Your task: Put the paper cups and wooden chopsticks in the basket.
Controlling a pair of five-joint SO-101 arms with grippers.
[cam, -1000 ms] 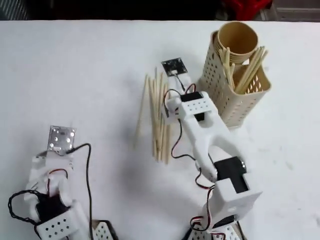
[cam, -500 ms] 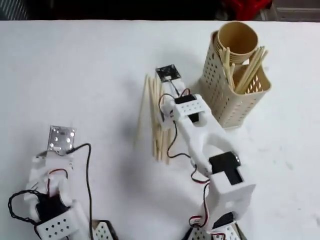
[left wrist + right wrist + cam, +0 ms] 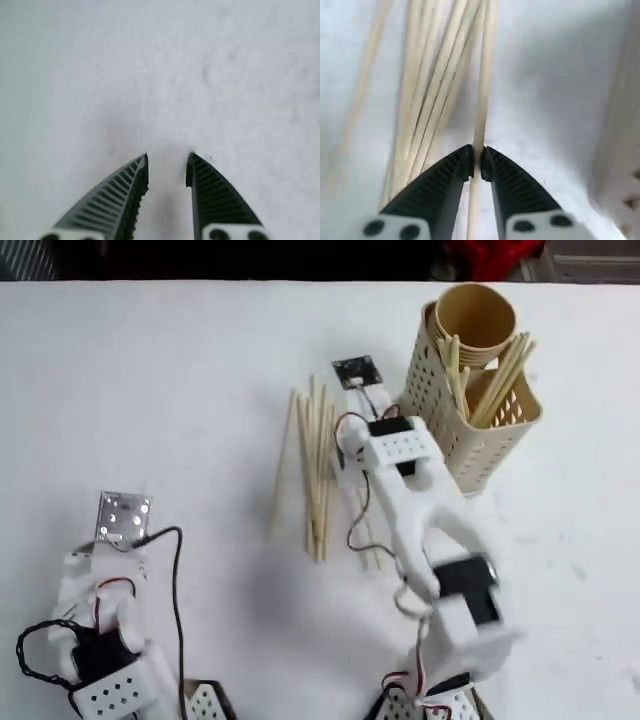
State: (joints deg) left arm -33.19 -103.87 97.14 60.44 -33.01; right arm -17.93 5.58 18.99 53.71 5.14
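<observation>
Right gripper [image 3: 476, 161] was clamped on one chopstick [image 3: 483, 95]; best lifted clear of the pile [image 3: 315, 470], then tipped upright over the basket [image 3: 440, 435]. Left gripper [image 3: 167, 165] hung open.

Not much besides the plain white tabletop [image 3: 150, 360] here: matte, a bit grainy up close, with a couple of faint little specks [image 3: 577, 568] out toward the right side. Its far edge runs straight across the top of the high view, and past that it's just a dark strip of room [image 3: 250, 258]. There's something red [image 3: 495, 254] back there on the right, and a grey ribbed thing [image 3: 24, 258] tucked in the left corner, can't tell what either is.
</observation>
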